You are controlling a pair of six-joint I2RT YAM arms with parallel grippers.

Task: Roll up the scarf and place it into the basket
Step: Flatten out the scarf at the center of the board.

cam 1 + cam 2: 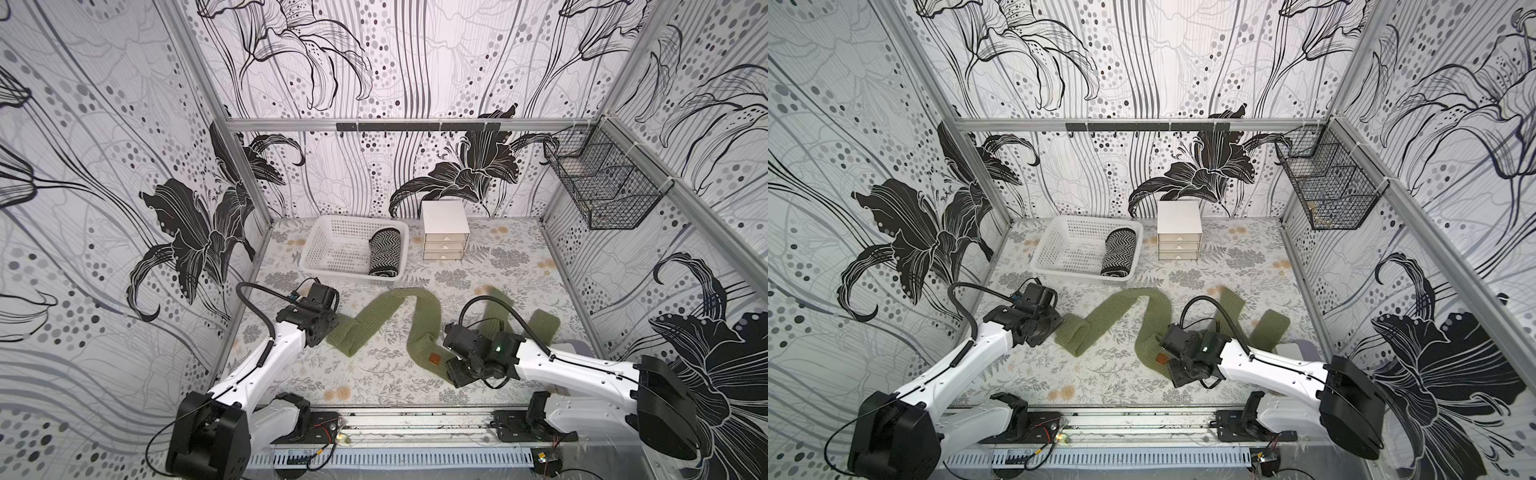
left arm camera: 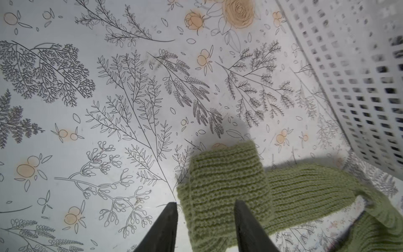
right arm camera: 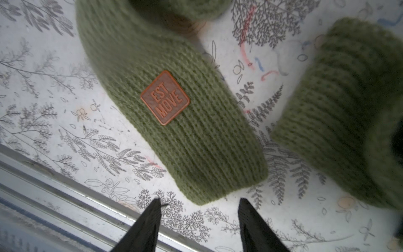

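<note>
Across the floral table (image 1: pixel 365 374) we see the green knitted scarf (image 1: pixel 419 320) lying unrolled in loose bends, near the white basket (image 1: pixel 320 245) but outside it. We find the left gripper (image 2: pixel 205 203) with jaws spread, hovering above a folded part of the scarf. The right gripper (image 3: pixel 199 199) hovers, jaws likewise spread and empty, just short of a scarf end bearing an orange label (image 3: pixel 165 97). A rolled black-and-white cloth (image 1: pixel 385 253) lies inside the basket, which stands beside a small drawer unit (image 1: pixel 444 228)
</note>
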